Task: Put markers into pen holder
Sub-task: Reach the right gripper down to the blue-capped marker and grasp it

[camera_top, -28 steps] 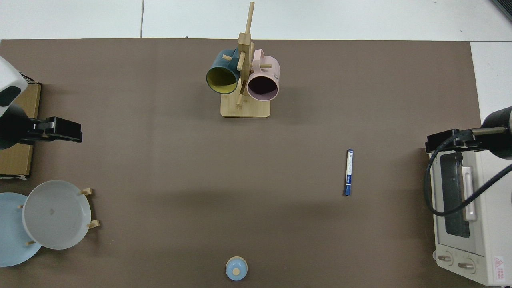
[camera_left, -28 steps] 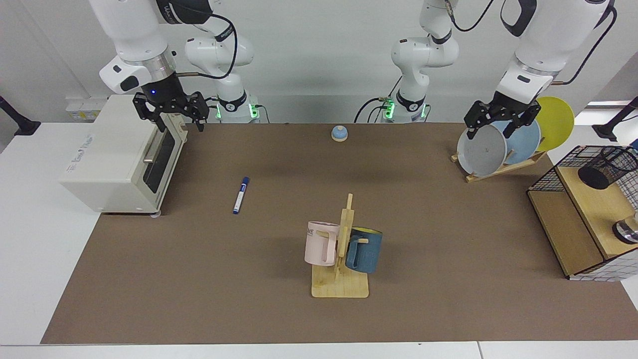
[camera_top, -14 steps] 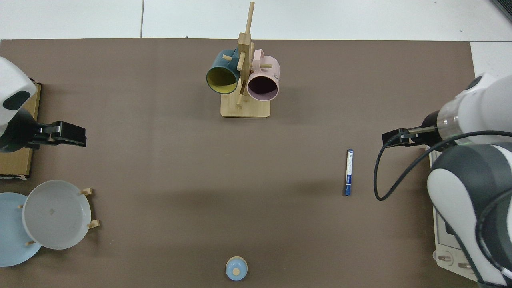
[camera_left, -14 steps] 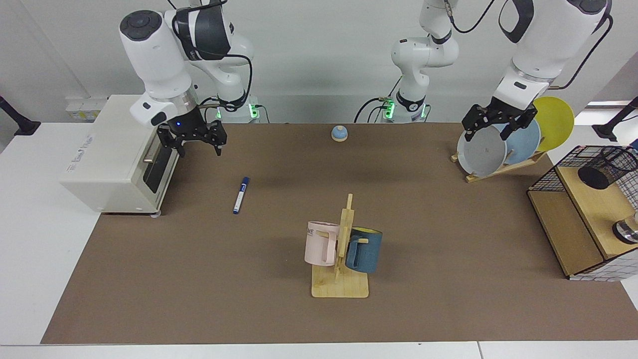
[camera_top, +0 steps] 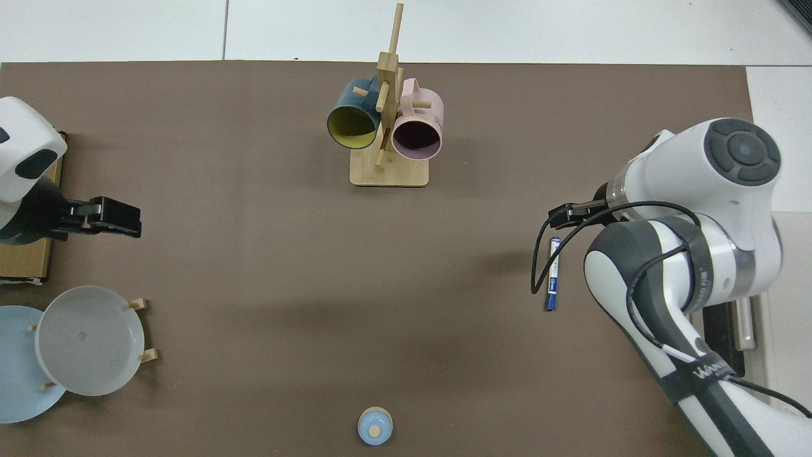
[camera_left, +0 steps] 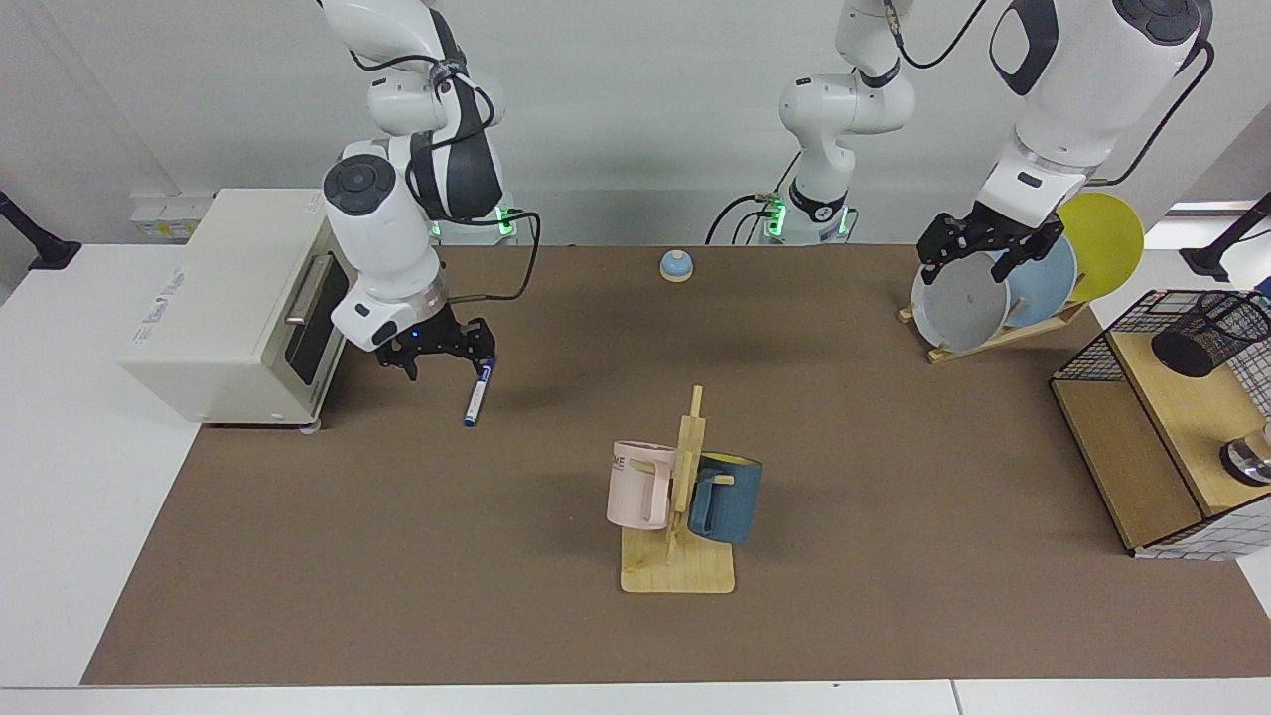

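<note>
My right hand (camera_left: 438,350) is still coming down, well above the brown tabletop and the slim white-barrelled marker with the dark blue cap (camera_left: 478,392), fingers spread and holding nothing; the marker lies flat near the tabletop edge where the cream toaster oven (camera_left: 233,303) stands, not yet touched as far as I can tell. My left hand (camera_left: 978,248) waits in the air before the grey plate in the wooden plate rack (camera_left: 961,300), released and empty; the small black wire-mesh pen holder (camera_left: 1204,333) sits tilted on the wooden shelf at the opposite edge, well apart from the marker.

I judge the marker light, stiff and smooth, round enough to roll or skid under a glancing touch; I would take it across the white barrel near its middle, fingers square to its length, so that it stays balanced and cannot pivot when lifted; a grip on the cap alone might let the barrel swing.
</note>
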Tool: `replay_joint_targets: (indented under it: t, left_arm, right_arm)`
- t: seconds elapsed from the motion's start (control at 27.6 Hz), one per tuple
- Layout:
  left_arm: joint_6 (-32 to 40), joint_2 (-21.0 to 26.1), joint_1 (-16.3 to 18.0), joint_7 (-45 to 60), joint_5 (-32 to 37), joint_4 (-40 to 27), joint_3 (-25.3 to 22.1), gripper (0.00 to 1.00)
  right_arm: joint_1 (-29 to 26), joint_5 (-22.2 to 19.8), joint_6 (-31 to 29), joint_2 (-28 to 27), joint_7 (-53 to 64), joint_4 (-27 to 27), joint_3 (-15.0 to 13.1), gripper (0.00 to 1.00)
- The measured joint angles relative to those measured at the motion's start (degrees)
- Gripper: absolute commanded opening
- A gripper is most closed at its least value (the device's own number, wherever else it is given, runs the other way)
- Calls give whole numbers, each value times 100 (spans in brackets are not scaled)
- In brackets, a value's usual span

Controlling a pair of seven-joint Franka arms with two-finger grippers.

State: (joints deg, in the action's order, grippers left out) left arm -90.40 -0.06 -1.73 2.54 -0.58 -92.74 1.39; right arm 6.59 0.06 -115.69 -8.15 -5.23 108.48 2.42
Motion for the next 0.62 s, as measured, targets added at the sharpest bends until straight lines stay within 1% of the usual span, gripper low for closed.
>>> replay_joint_targets:
  t: [0.22,0.62]
  left_arm:
    - [0,0,0,-3,0,-49,3,100]
    - [0,0,0,-5,0,-110,5,100]
  right_arm:
    - [4,0,-381,-283,-1,224,-4,100]
    - [4,1,-1239,-523,-129,958,-6,97]
